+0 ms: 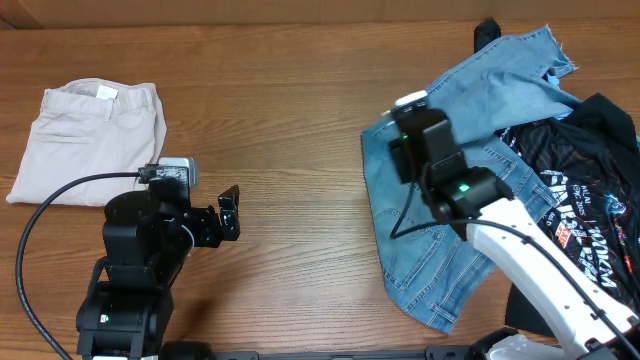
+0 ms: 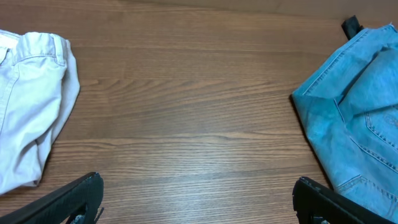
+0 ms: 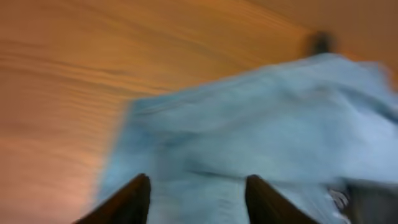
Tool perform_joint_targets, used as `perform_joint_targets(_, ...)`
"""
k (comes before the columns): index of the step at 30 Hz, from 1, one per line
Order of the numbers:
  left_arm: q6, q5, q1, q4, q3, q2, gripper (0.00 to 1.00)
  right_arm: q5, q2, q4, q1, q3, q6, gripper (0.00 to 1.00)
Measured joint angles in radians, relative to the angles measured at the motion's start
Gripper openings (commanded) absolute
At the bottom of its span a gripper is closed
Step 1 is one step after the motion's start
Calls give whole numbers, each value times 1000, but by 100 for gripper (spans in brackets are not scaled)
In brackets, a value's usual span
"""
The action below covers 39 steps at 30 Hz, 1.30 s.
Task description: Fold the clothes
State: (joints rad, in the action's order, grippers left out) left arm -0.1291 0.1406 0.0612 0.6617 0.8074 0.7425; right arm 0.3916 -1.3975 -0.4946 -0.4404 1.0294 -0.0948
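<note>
The light-blue denim jeans point(image 1: 440, 240) lie crumpled at the right of the table, one frayed hem at the far right. They also show in the left wrist view point(image 2: 357, 118) and, blurred, in the right wrist view point(image 3: 261, 124). My right gripper point(image 3: 198, 183) is open above the jeans' upper left part, its wrist point(image 1: 420, 140) over the cloth; nothing is between its fingers. My left gripper point(image 2: 199, 190) is open and empty over bare wood, left of the jeans, near the front left point(image 1: 228, 212).
Folded beige trousers point(image 1: 90, 140) lie at the far left, also in the left wrist view point(image 2: 31, 106). A black printed jersey point(image 1: 585, 200) lies on the jeans' right side. A black cable point(image 1: 60, 200) loops by the left arm's base.
</note>
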Motion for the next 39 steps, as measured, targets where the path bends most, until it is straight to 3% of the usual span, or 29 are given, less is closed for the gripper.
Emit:
perform_joint_targets(6, 0, 43, 0, 0, 0, 2, 99, 122, 71, -111, 172, 5, 130, 72)
perform_joint_targets(12, 0, 130, 29, 5, 2, 67, 100, -48, 82, -203, 413, 8, 255, 79)
perform_joint_targets(14, -4, 145, 69, 5, 3, 109, 100, -107, 82, -217, 471, 8, 272, 88)
perform_joint_targets(24, -65, 175, 275, -57, 5, 354, 100, -333, 40, -365, 584, 8, 307, 89)
perform_joint_targets(30, -90, 179, 293, -78, 5, 408, 100, -282, -100, -374, 599, 8, 404, 91)
perform_joint_targets(39, -105, 179, 293, -83, 5, 408, 100, -248, -199, -318, 753, 8, 491, 91)
